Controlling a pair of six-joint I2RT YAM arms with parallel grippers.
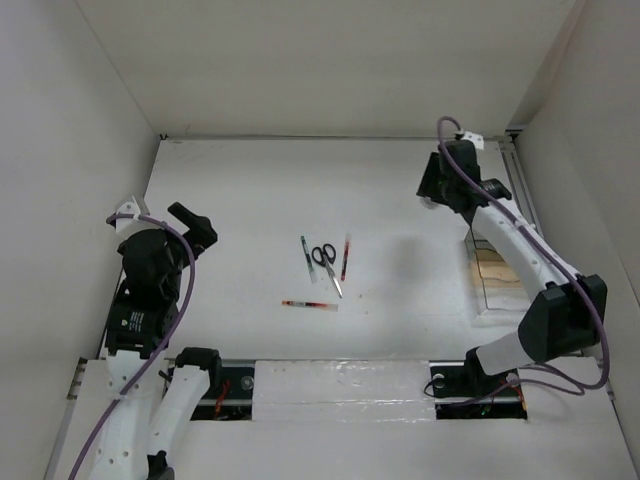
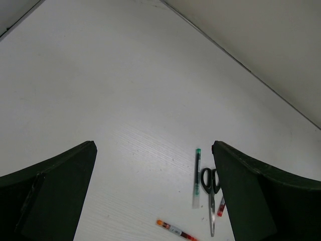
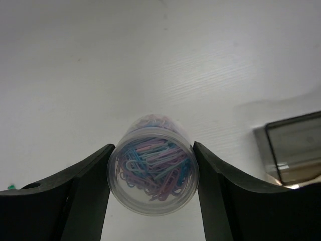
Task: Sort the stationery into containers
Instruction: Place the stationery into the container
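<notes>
Early stage: right hand (image 3: 153,150) grips the paper-clip tub (image 3: 153,178) near the containers (image 3: 296,143), left hand (image 2: 154,145) wide and empty (scissors (image 1: 325,262), pens (image 1: 305,252) unsorted on desk (image 1: 230,190)).

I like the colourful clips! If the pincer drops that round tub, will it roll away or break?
It would probably roll: the tub is round with smooth sides. Those smooth clear walls might also slip in the right pincer, which presses it from both sides. It looks like light plastic stuffed with thin paper clips, so breaking seems unlikely.

Right wrist view crops the container (image 3: 295,146) (far end lost).
</notes>
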